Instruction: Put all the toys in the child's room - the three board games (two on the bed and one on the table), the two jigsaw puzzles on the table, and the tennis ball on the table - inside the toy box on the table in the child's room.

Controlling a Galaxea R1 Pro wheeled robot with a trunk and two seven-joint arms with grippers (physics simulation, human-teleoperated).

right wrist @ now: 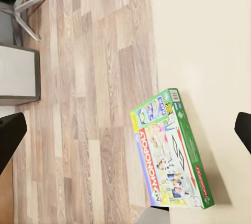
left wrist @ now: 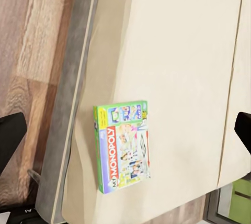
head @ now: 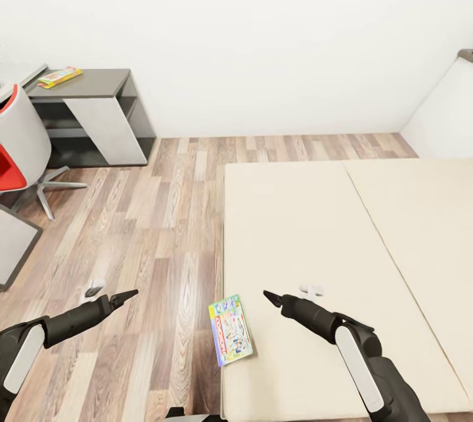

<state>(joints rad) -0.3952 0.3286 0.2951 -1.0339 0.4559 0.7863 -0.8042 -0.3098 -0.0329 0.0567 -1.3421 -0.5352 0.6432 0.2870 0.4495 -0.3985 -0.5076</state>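
A board game (head: 230, 330), a thin printed Monopoly box with a green rim and red banner, lies on the bed (head: 341, 238) at the mattress's near left edge. It also appears in the wrist views (left wrist: 124, 145) (right wrist: 170, 150). My left gripper (head: 125, 296) hangs open over the floor to the left of the box. My right gripper (head: 272, 297) hangs open above the mattress just to its right. Both wrist views (left wrist: 128, 130) (right wrist: 130, 127) show the fingers spread wide with nothing held. A flat yellow-green printed box (head: 59, 76) lies on the table's (head: 98, 83) dark top, far back left.
A white and red swivel chair (head: 23, 146) stands at the left by the table. Wood floor (head: 164, 211) runs between the table and bed. A small white part of my right arm shows over the mattress near my right gripper, and a small grey part of my left arm shows over the floor.
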